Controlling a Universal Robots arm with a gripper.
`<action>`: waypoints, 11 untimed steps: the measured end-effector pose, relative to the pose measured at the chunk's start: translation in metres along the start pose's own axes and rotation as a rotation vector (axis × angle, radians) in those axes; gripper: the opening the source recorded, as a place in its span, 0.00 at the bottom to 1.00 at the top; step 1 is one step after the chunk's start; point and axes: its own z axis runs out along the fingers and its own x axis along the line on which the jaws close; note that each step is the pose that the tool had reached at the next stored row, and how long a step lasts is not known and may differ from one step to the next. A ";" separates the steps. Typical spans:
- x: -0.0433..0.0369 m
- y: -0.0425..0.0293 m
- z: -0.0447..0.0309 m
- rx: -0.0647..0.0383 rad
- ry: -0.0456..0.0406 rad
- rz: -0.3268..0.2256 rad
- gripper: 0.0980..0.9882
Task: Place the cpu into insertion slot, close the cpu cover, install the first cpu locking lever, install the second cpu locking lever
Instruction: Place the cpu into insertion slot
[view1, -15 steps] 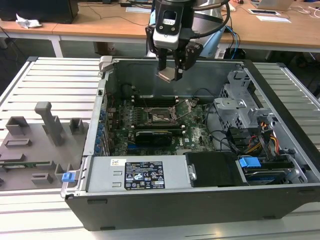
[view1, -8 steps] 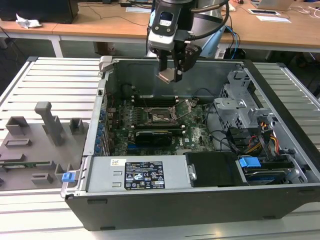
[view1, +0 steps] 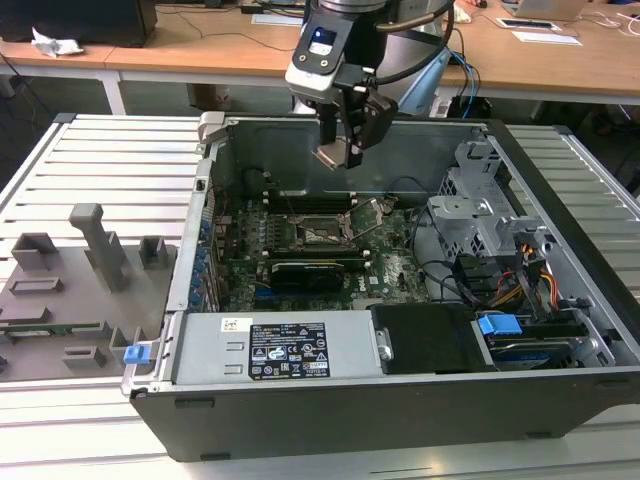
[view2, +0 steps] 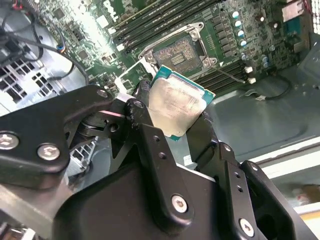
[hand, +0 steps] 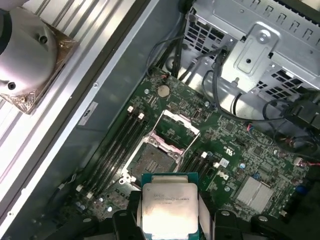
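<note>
Pinching cpu in both wrist views, claw above insertion slot

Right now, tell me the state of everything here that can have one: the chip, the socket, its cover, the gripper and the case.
cpu: held clear of the board, not seated.
insertion slot: uncovered and empty.
cpu cover: tilted up, open.
gripper: shut on the cpu.
computer case: lying on its side, panel off, inside exposed.
</note>
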 end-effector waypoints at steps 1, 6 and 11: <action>0.0000 0.0000 0.0005 0.000 -0.0005 0.013 0.49; -0.0001 -0.0003 0.0038 0.004 -0.0040 0.098 0.49; -0.0001 -0.0005 0.0060 0.004 -0.0085 0.177 0.49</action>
